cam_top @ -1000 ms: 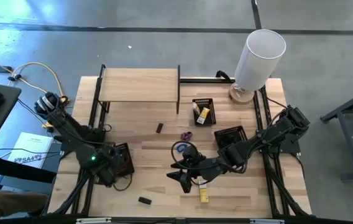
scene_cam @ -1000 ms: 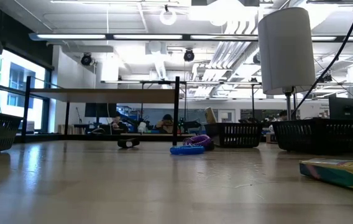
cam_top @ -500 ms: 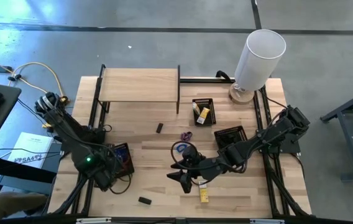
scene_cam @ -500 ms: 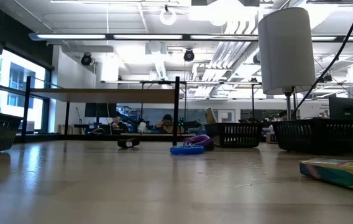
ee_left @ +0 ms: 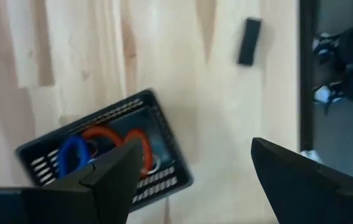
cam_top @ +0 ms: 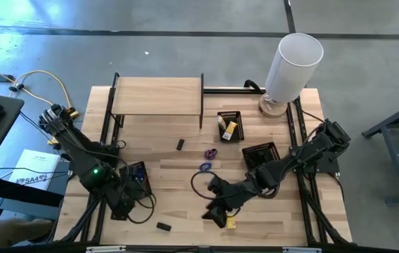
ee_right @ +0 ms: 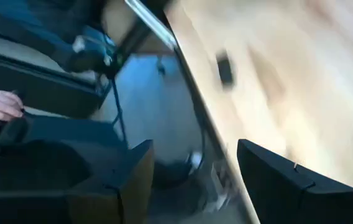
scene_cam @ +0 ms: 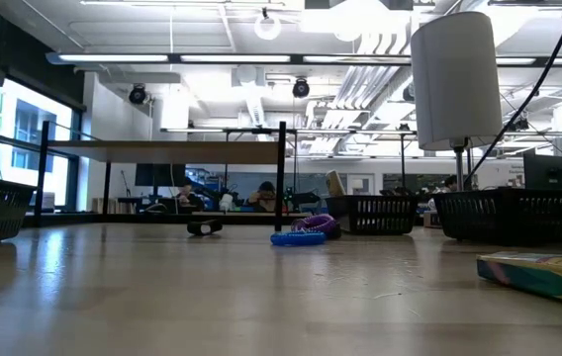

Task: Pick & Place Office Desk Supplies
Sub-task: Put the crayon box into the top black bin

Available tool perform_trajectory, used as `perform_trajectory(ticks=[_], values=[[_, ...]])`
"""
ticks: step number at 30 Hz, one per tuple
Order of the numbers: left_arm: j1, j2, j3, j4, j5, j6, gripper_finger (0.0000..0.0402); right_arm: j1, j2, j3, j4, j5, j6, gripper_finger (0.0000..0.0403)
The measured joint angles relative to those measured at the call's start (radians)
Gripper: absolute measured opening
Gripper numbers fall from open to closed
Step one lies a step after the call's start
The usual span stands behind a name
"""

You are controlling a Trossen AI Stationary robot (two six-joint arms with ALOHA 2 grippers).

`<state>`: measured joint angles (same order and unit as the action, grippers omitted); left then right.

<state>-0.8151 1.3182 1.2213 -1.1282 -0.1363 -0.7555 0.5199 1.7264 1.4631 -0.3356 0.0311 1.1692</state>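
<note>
Landmark: tall white cylinder [cam_top: 294, 65], far right corner of the worktop [cam_top: 178, 179], pale planked wood, smooth

Mesh tray [cam_top: 229, 126] just left of the cylinder's base: rigid black wire mesh, holds a yellow packet [cam_top: 230, 130]. Second yellow packet [cam_top: 231, 223] lies flat near the front edge, well forward of the cylinder, well below the right gripper [cam_top: 216, 213]. Judged light, flat, cardboard-stiff; pinch across the narrow width

Purple loop [cam_top: 211, 152] and blue loop [cam_top: 204, 166], forward-left of the cylinder: thin, judged soft and springy; likely to slip unless one strand is pinched

Small black blocks [cam_top: 180, 144], [cam_top: 162, 226]: hard, matte; grip the long sides

Right fingers spread, nothing between them. Left gripper [cam_top: 123, 209], far left of the cylinder: fingers spread wide, empty, above a tray [ee_left: 102, 152] holding red and blue loops
</note>
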Motion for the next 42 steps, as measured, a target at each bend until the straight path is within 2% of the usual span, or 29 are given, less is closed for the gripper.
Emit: perform_trajectory(ticks=[6,11,15,18,20,30,38,42], values=[[0.000,0.000,0.000,0.062,0.000,0.000,0.0292,0.050,0.000,0.000,-0.162,-0.029,0.325,0.0220],[-0.002,0.000,0.000,0.068,-0.021,0.002,0.0292,0.095,0.000,0.000,-0.409,0.052,0.629,0.0220],[-0.010,0.000,0.000,0.069,-0.071,0.002,0.0292,0.118,0.013,0.000,-0.530,0.113,0.788,0.0220],[-0.014,0.000,0.000,0.070,-0.079,0.002,0.0292,0.137,0.040,0.000,-0.554,0.213,0.821,0.0220],[-0.014,0.000,0.000,0.072,-0.079,0.002,0.0292,0.141,0.069,0.000,-0.535,0.228,0.856,0.0220],[-0.016,0.000,-0.001,0.087,-0.078,0.002,0.0292,0.148,0.242,0.000,-0.485,0.017,0.982,0.0220],[-0.051,0.000,-0.001,0.087,-0.083,0.007,0.0292,0.139,0.271,0.000,-0.460,0.002,0.968,0.0220],[-0.072,0.000,-0.001,0.087,-0.111,-0.002,0.0292,0.138,0.273,0.000,-0.432,0.035,0.937,0.0220]])
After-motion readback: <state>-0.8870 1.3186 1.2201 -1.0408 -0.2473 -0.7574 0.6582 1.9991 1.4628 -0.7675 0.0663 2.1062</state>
